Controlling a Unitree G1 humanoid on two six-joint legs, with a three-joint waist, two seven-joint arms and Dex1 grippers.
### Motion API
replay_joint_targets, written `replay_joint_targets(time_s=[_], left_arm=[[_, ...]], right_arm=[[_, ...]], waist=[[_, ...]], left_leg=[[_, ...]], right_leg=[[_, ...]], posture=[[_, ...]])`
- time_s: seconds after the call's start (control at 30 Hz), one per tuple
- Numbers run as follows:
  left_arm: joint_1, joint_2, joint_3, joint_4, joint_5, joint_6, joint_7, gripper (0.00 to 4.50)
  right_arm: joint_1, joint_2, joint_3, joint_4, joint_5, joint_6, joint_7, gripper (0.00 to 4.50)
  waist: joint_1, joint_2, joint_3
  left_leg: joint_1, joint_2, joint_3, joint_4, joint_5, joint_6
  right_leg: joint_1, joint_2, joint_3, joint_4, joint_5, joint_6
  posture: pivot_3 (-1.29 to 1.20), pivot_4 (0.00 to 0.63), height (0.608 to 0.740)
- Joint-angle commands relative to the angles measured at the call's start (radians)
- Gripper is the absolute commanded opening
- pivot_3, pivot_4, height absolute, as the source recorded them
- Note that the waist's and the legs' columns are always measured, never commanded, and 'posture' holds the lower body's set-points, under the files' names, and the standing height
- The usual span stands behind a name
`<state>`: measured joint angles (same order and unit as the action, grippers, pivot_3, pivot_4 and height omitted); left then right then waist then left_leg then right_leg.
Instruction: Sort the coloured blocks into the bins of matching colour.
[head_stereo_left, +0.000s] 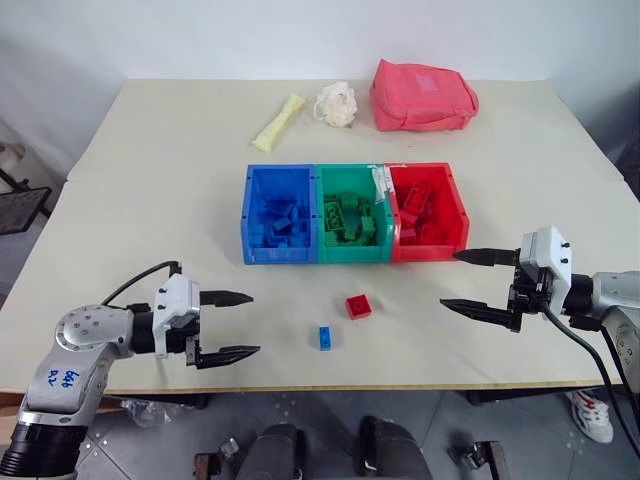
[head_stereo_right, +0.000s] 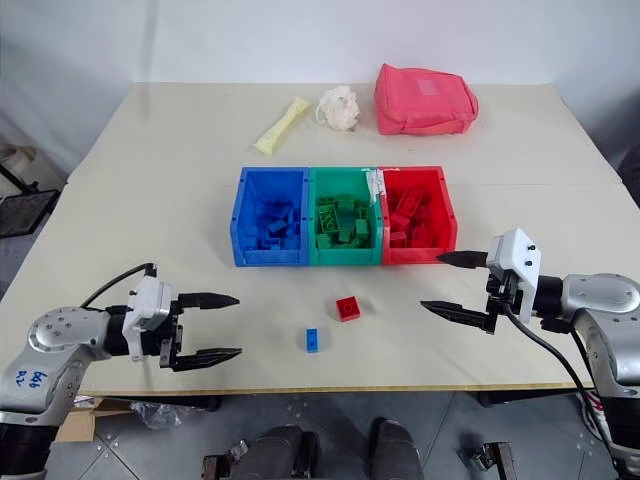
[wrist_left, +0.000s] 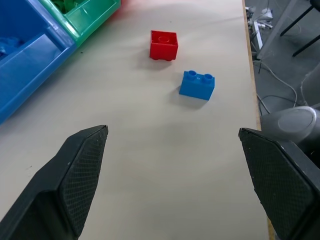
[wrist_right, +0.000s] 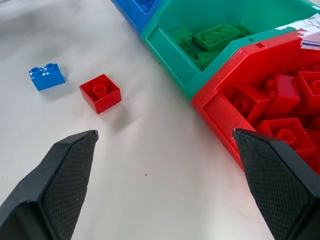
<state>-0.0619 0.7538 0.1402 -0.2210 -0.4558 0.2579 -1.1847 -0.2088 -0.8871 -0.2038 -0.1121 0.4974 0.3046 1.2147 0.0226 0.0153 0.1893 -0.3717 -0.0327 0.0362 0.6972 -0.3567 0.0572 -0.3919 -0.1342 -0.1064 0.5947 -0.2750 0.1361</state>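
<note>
- Two loose blocks lay on the table (head_stereo_left: 150, 180), in front of the bins and between the two grippers.
- On the left side, the left gripper (head_stereo_left: 228, 326) hung just over the table with its two black fingers spread wide and nothing between them.
- Its fingers pointed toward the middle, and the blue block (head_stereo_left: 325, 337) lay out ahead of them, a little nearer to this gripper than to the other one.
- That blue block was the small one with two studs, and its long side ran roughly toward the bins, not quite straight.
- Just beside it, closer to the bins, sat the red block (head_stereo_left: 359, 306), a square one with one big stud.
- I think the red block was a fair reach for either arm, and the right arm sat on the red bin's side.
- Behind them stood three bins in a row: the blue bin (head_stereo_left: 255, 245), the green bin (head_stereo_left: 350, 254) and the red bin (head_stereo_left: 455, 225), each with blocks of its own colour inside.
- On the right side, the right gripper (head_stereo_left: 479, 280) was wide open and empty too, near the red bin's front corner.
- Far back lay one yellow wrapper (head_stereo_left: 278, 122), one white puff (head_stereo_left: 337, 104) and one pink pouch (head_stereo_left: 422, 95).
</note>
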Motion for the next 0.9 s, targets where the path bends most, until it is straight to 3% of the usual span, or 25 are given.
replay_joint_targets(time_s=[0.03,0.43,0.57,0.9], left_arm=[[0.004,-0.016,-0.017,-0.086,-0.023,0.023,0.044,4.45],[-0.163,-0.160,-0.255,-0.217,0.061,0.175,0.276,4.45],[-0.284,-0.222,-0.392,-0.147,0.152,0.230,0.331,4.45],[-0.474,-0.348,-0.552,0.039,0.300,0.206,0.364,4.45]], right_arm=[[-0.007,-0.015,-0.025,-0.019,0.011,-0.011,0.004,4.50],[0.034,-0.010,-0.055,-0.066,0.018,0.001,-0.035,4.50],[0.101,-0.003,-0.091,-0.134,0.041,0.006,-0.052,4.50],[0.226,-0.004,-0.125,-0.267,0.060,0.013,-0.073,4.50]], waist=[[0.002,0.000,0.000],[0.004,0.000,0.000],[0.012,0.000,0.000],[0.026,0.000,0.000]], left_leg=[[0.000,0.000,0.000,0.000,0.000,0.000],[0.000,0.000,0.000,0.000,0.000,0.000],[0.000,-0.001,0.001,0.001,0.000,0.000],[0.000,-0.001,0.002,0.002,0.001,0.001]], right_leg=[[0.000,0.000,0.000,0.000,0.000,0.000],[0.000,0.001,0.000,0.001,0.000,0.000],[0.001,0.001,-0.001,0.001,0.000,0.000],[0.001,0.002,-0.003,0.000,0.000,0.001]], posture=[[0.00,0.150,0.740],[0.00,0.150,0.740],[0.00,0.150,0.740],[0.00,0.150,0.740]])
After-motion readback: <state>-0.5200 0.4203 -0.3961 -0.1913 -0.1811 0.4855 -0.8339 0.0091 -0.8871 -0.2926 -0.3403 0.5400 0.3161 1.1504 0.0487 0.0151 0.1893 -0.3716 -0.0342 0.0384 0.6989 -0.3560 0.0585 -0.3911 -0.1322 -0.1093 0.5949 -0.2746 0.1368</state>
